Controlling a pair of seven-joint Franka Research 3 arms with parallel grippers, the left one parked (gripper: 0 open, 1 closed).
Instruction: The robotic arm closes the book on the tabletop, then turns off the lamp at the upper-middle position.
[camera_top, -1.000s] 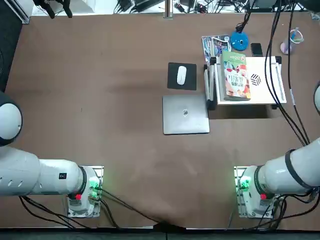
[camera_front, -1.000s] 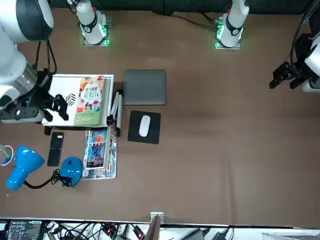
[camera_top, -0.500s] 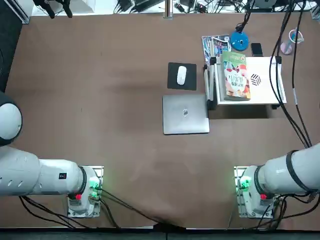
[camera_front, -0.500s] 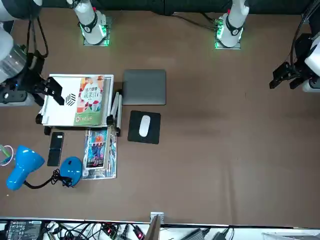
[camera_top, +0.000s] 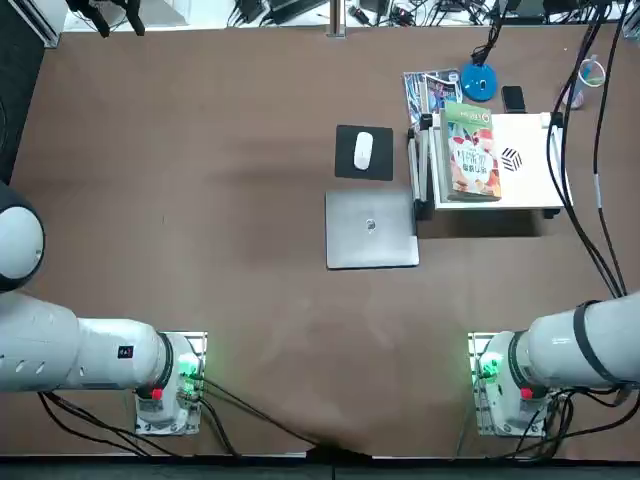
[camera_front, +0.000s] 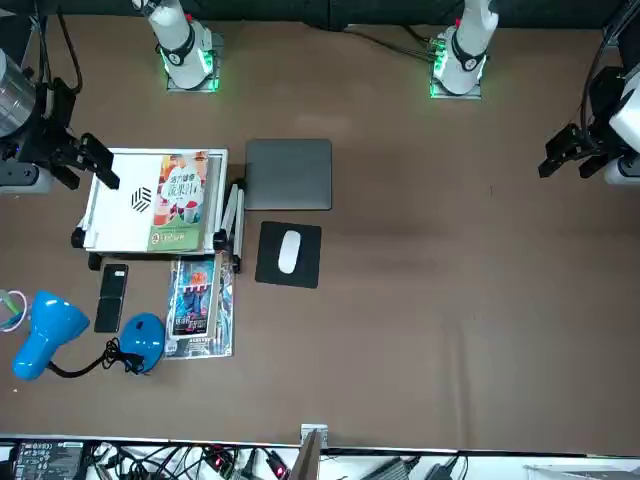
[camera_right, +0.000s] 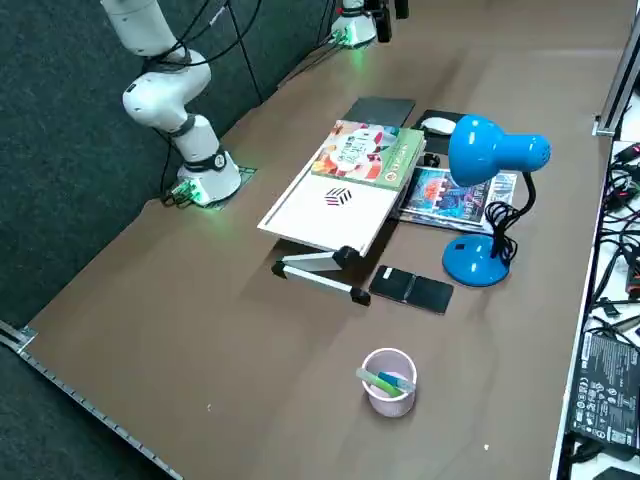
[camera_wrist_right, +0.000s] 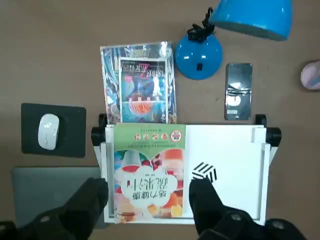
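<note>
The right end effector (camera_wrist_right: 149, 192) has its fingertips apart with nothing between them, above the white stand (camera_wrist_right: 227, 160). The closed book (camera_wrist_right: 149, 172) lies cover up on that stand. Just beside the stand are the magazine (camera_wrist_right: 143, 90) and a phone (camera_wrist_right: 238, 91). The blue lamp (camera_right: 477, 259) stands on the table (camera_right: 250, 370), near the phone.

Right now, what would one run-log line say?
right gripper: open, near stand | book: closed, on stand | lamp: standing, no glow seen
</note>
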